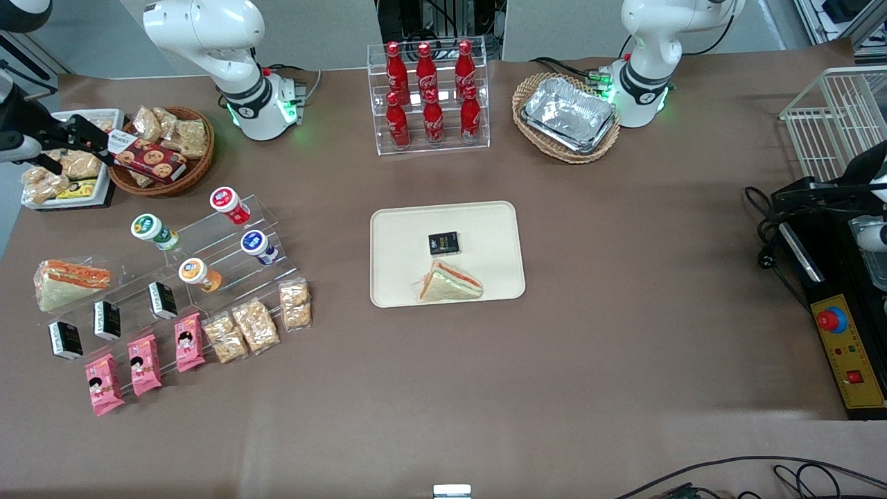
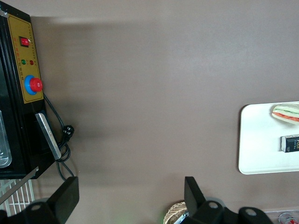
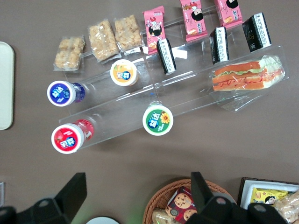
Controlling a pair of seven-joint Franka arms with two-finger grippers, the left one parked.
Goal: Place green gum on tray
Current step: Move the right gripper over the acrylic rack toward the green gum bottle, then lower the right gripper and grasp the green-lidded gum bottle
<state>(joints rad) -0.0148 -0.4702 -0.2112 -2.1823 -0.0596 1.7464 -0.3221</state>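
On the brown table, the green-bodied, white-capped gum bottle (image 1: 154, 231) stands untouched on the clear acrylic stepped rack (image 1: 229, 246), well apart from the cream rectangular tray (image 1: 485, 222), while the right gripper (image 3: 135, 198), apparently open and empty, hovers above the rack.

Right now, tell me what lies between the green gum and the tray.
In the front view, the red-capped bottle and blue-capped bottle on the clear stand sit between the green gum and the tray, then bare table. The hand is above the clear stand.
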